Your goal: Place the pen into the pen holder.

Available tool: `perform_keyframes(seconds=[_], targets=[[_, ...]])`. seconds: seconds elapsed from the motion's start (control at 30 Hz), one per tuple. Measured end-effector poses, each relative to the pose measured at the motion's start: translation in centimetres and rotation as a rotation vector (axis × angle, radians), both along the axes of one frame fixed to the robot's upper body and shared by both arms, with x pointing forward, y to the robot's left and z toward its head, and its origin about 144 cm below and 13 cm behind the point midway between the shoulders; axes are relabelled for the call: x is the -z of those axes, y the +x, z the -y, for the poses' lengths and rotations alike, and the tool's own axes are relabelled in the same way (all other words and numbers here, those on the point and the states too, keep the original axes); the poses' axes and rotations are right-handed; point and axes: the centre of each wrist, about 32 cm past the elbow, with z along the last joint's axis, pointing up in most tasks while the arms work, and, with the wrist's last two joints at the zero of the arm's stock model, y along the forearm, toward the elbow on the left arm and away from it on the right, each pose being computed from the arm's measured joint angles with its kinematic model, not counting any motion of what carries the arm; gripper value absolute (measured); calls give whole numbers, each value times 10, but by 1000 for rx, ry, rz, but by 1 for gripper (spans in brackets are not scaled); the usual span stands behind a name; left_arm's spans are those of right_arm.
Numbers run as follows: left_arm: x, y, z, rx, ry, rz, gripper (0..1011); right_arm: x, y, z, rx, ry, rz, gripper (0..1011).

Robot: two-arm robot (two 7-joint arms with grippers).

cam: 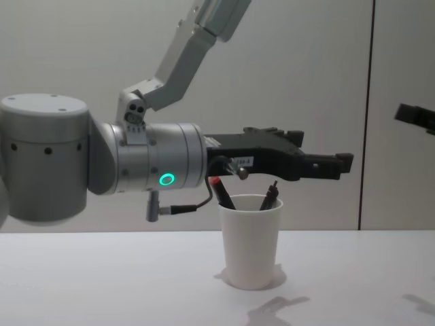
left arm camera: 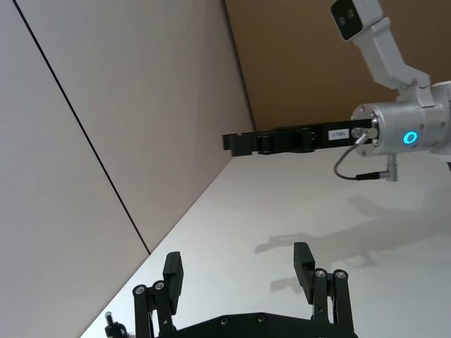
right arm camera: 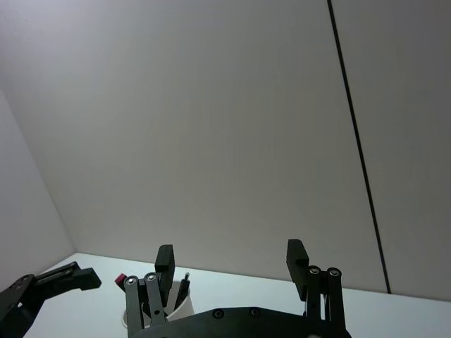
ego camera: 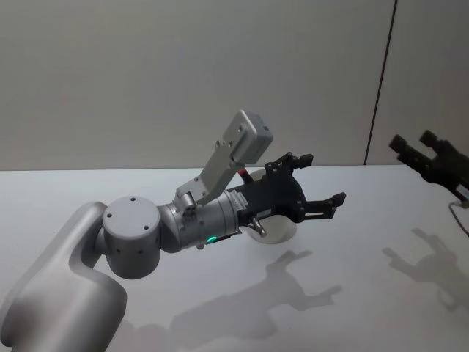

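Note:
The pen holder, a white paper cup, stands on the table. Two pens lean inside it: one with a red end and a dark one. My left gripper hovers just above the cup's rim, open and holding nothing. From the head view, the left gripper and its wrist cover most of the pen holder. My right gripper hangs open and apart at the far right. The right wrist view shows the right gripper open, with the pen holder and the red-ended pen beyond its fingers.
The white table is bare around the cup and carries the arms' shadows. A grey wall with a dark vertical seam stands close behind. In the left wrist view, the right gripper juts out level above the table.

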Motion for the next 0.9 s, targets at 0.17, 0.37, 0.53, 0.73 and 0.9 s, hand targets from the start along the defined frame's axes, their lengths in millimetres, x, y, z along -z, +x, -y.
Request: perform_keyframes(seconds=[0.17,0.37,0.53,0.73,0.9], targets=[[0,0,0,0,0,0,1000,2,-15,4,39,-3,-13,1002],[0,0,0,0,0,0,1000,4,-31,9,81,-8,-26,1002],[0,0,0,0,0,0,1000,4,-40,11,103,-10,-29,1002],[0,0,0,0,0,0,1000,4,-48,13,124,-13,-34,1002],[0,0,0,0,0,0,1000,4,-50,13,130,-13,-35,1002]])
